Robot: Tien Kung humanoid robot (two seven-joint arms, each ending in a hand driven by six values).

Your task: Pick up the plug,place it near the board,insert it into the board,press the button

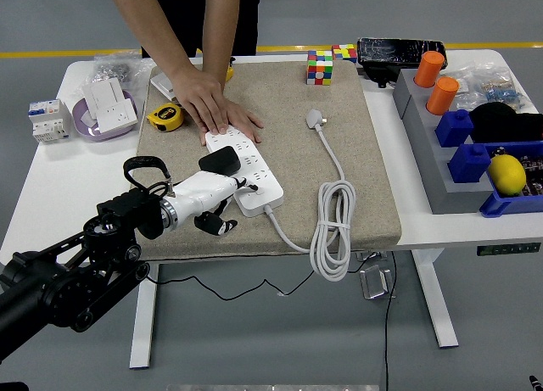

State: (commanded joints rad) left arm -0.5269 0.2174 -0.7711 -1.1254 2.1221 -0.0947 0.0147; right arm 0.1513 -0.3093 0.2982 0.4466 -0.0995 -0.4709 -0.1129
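left hand (209, 200) at board (251, 172) | fingers partly hidden | plug (316, 118) apart

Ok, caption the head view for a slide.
Robot's left hand at the white power strip beside a black plug while a person's hand steadies it.

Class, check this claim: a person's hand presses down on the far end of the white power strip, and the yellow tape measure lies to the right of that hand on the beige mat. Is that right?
Not quite. The head view shows the yellow tape measure to the left of the person's hand, not the right. The rest holds: that hand presses on the far end of the white power strip on the beige mat.
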